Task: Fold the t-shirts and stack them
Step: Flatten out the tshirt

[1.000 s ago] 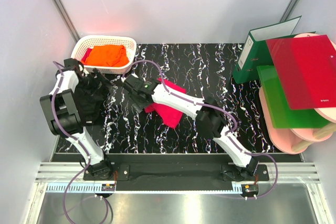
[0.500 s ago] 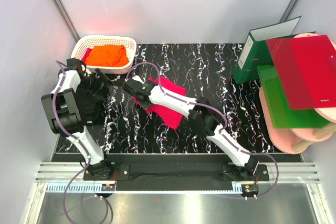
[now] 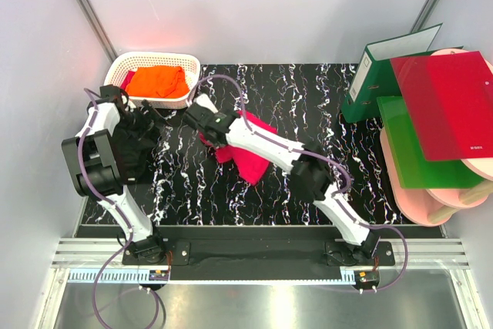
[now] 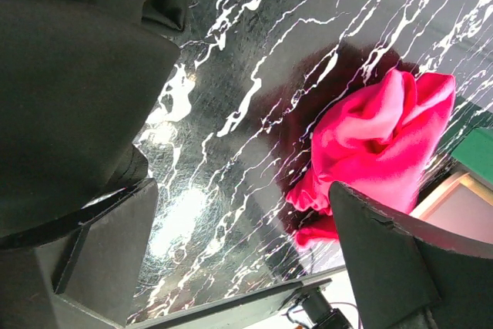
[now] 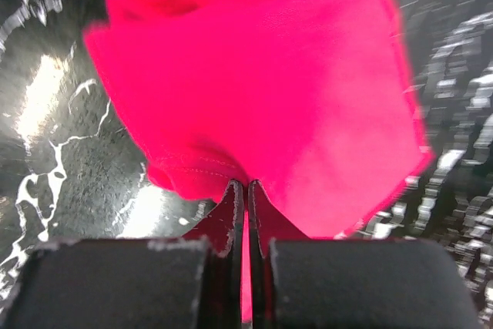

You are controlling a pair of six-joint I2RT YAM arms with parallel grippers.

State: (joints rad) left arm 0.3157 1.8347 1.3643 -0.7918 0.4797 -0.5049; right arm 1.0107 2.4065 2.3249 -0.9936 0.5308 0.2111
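Crimson-pink t-shirt (image 5: 254,90) is clamped at its edge in right jaws, left jaws apart

crumpled crimson-pink t-shirt (image 4: 377,152) on marbled black table (image 4: 231,113).

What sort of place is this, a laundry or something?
Probably a robot test booth, not a laundry: plain white walls box in a marbled table, two arms are bolted at its near edge, and an orange t-shirt in a basket looks staged.
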